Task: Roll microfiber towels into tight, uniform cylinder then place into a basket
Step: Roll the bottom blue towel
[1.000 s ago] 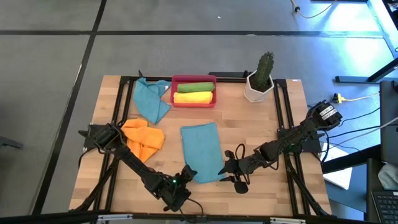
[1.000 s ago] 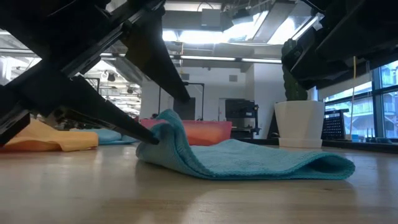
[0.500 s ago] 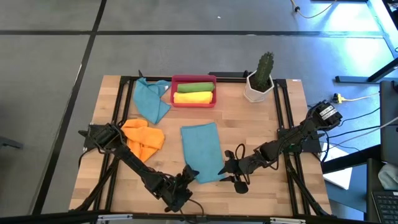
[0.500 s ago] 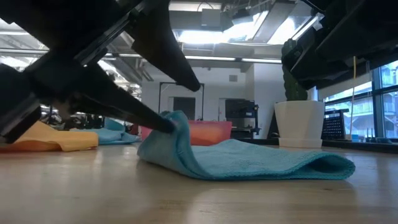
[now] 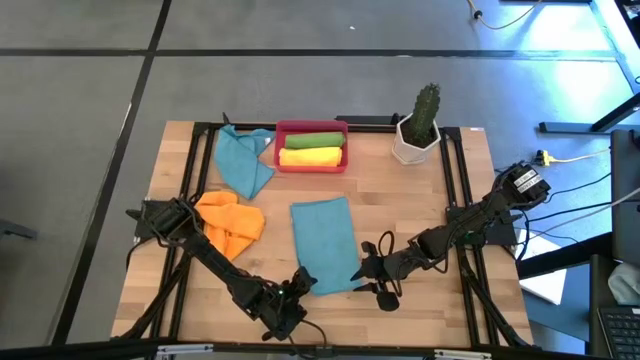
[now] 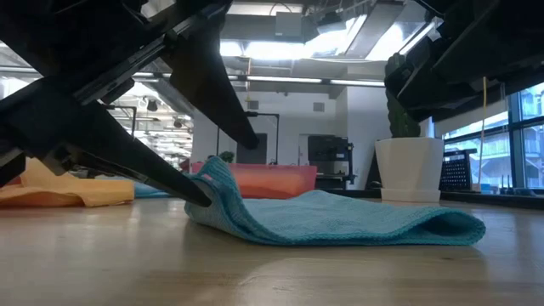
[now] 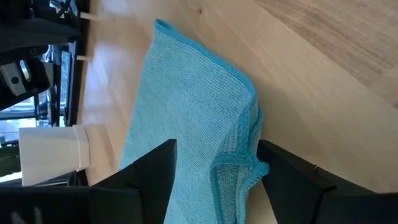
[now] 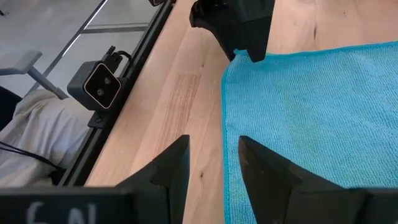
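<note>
Five towels: teal flat, teal crumpled, orange, green, yellow.
Teal towel (image 5: 326,244): spread flat mid-table, long side running front to back; front-left corner lifted and folded over.
Left gripper (image 5: 302,283): at that front-left corner, fingers (image 7: 152,171) set wide with the raised corner between them; grip on cloth cannot tell.
Right gripper (image 5: 367,267): raised above the towel's front-right edge, fingers (image 8: 171,165) moderately apart over the edge, one of them over the towel; nothing held.
Basket (image 5: 311,129): red, back centre of table, well apart from the flat towel.
Green roll (image 5: 313,140): in basket, back side.
Yellow roll (image 5: 311,157): in basket, front side, touching green.
Second teal towel (image 5: 243,160): crumpled, just left of basket.
Orange towel (image 5: 230,221): bunched, left side, near left arm base.
Cactus pot (image 5: 415,141): white, right of basket, upright.
Table (image 5: 420,210): light wood.
</note>
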